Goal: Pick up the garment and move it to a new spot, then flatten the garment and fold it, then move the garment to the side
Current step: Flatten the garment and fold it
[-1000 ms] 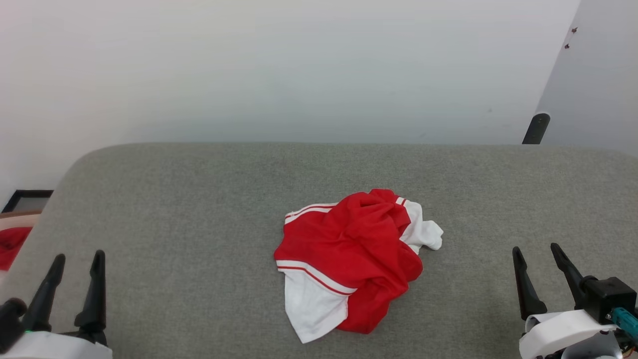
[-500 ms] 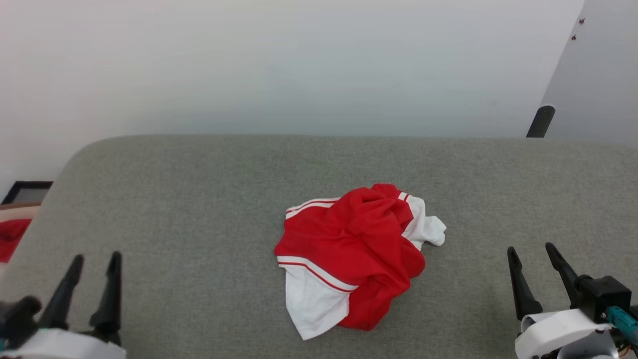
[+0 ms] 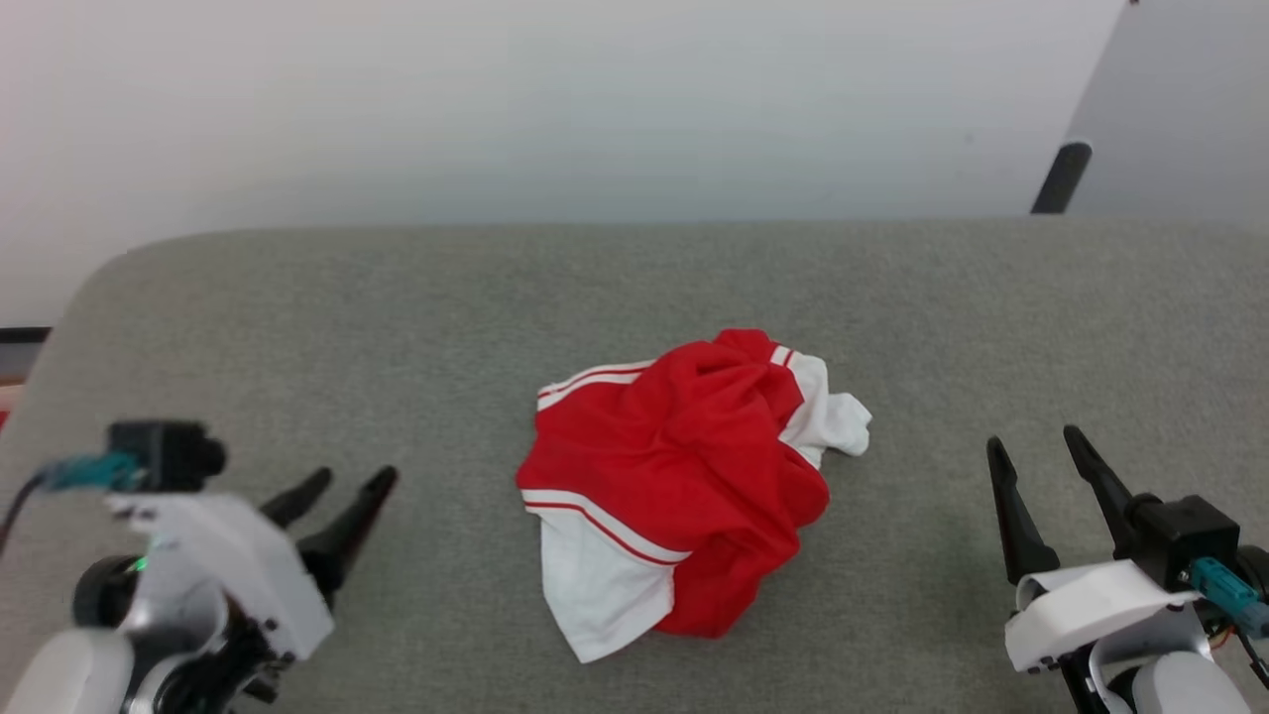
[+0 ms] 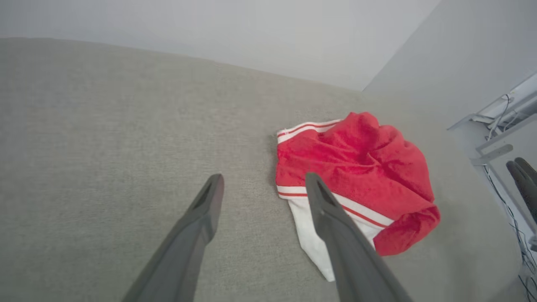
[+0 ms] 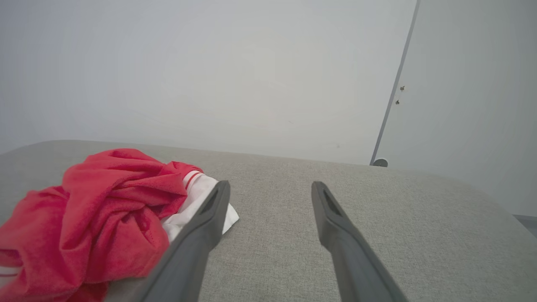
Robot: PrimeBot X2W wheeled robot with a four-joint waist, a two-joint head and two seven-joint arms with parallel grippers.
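Observation:
The garment lies crumpled in a heap near the middle of the grey padded surface; it is red with white sleeves and red-and-white striped trim. My left gripper stands open at the lower left, its fingers pointing toward the garment and well apart from it. My right gripper stands open at the lower right, empty, some way right of the heap. The left wrist view has the garment just beyond the right finger of the open left gripper. In the right wrist view the garment lies left of the open right gripper.
A pale wall runs behind the surface's far edge. A dark rod-like object stands past the far right corner. The surface's rounded left corner drops off beside my left arm. Bare grey fabric extends all around the heap.
My left arm has swung up and right, its fingers now angled toward the garment. The head camera has tilted, so the whole scene sits higher. The garment and right gripper have kept their places.

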